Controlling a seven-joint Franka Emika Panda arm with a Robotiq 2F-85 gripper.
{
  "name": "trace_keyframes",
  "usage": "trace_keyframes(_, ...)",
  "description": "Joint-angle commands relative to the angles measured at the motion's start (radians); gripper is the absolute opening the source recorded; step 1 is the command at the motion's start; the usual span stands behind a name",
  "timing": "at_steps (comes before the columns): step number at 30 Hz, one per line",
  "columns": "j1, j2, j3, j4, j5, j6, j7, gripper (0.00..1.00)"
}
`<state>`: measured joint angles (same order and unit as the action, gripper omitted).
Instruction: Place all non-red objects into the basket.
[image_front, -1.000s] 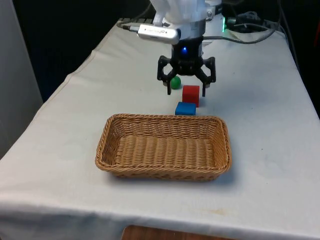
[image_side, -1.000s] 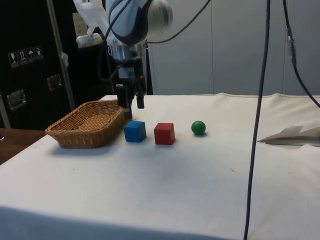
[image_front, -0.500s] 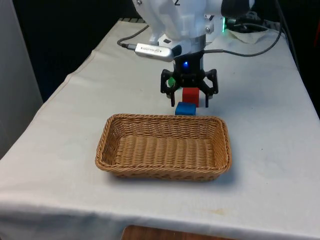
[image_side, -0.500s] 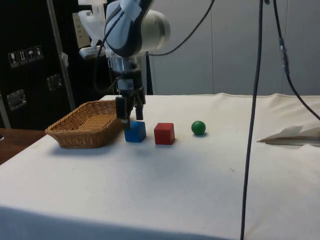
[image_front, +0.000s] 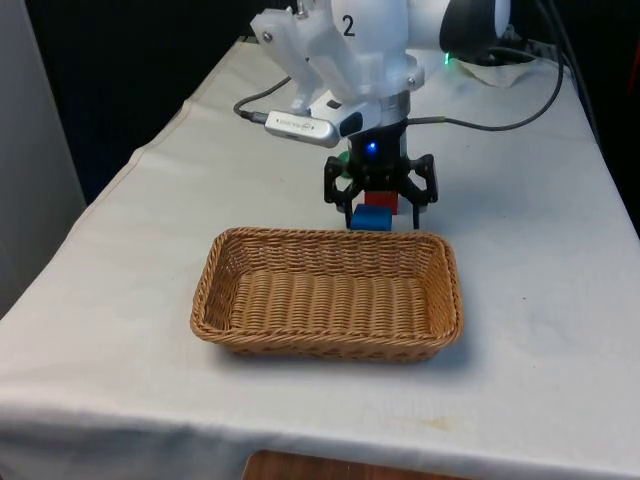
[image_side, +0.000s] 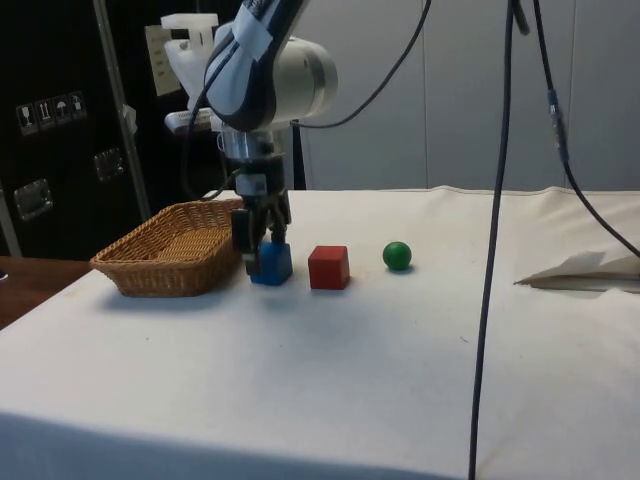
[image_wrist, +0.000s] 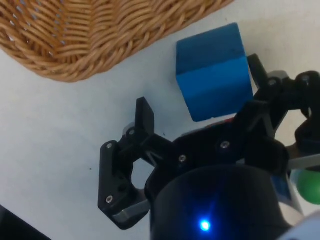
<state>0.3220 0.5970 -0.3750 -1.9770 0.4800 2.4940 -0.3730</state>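
While the gripper (image_front: 378, 207) hangs low over the blue cube (image_front: 371, 218), its fingers stand apart, one on each side of the cube and clamped on nothing. The step in hand looks like the reach for the first non-red thing. The cube sits on the cloth just beside the basket's (image_front: 325, 345) far rim, on the robot's side.

Next, I judge, the gripper must centre the cube between the fingers, close on it, lift it above the wicker rim and carry it a short way over the basket. The rim is close, so a low lift could catch it.

From the side view, the gripper (image_side: 259, 242) is down at the cube (image_side: 271, 264), with the red cube (image_side: 328, 267) just beyond it away from the basket (image_side: 170, 262), and the green ball (image_side: 397, 256) farther along the same line. That row is squeezed together in the front view, where the red cube (image_front: 380, 199) peeks out behind the fingers and the ball is mostly hidden.

Through the wrist view, the cube (image_wrist: 214, 71) appears off to one finger (image_wrist: 146, 117) rather than midway, though the angle may mislead; the gripper (image_wrist: 200, 102) may need a small shift. The basket's edge (image_wrist: 75, 45) lies near the cube, and a sliver of the ball (image_wrist: 307, 184) shows too.
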Motion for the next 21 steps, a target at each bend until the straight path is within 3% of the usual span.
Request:
trace_keyframes(1, -0.008, 0.005, 0.011, 0.005, 0.017, 0.007, -0.013, 0.97)
trace_keyframes(4, -0.008, 0.010, 0.011, 0.008, 0.019, 0.007, -0.015, 0.68)
trace_keyframes(5, 0.000, 0.008, 0.000, 0.004, 0.005, 0.000, -0.004, 0.56)
trace_keyframes(6, -0.008, 0.011, 0.011, 0.008, 0.020, 0.007, -0.015, 0.56)
trace_keyframes(7, -0.008, 0.012, 0.011, 0.009, 0.020, 0.007, -0.015, 0.35)
trace_keyframes(8, -0.008, 0.013, 0.011, 0.009, 0.021, 0.007, -0.015, 0.20)
trace_keyframes(10, -0.008, 0.013, 0.011, 0.009, 0.021, 0.007, -0.015, 0.03)
trace_keyframes(15, -0.009, 0.014, 0.012, 0.010, 0.022, 0.007, -0.016, 0.03)
trace_keyframes(16, 0.000, 0.010, 0.000, 0.007, 0.006, 0.000, -0.004, 0.03)
trace_keyframes(17, -0.009, 0.014, 0.012, 0.010, 0.022, 0.008, -0.016, 0.03)
trace_keyframes(21, 0.001, -0.008, -0.004, 0.007, 0.006, -0.012, 0.002, 0.03)
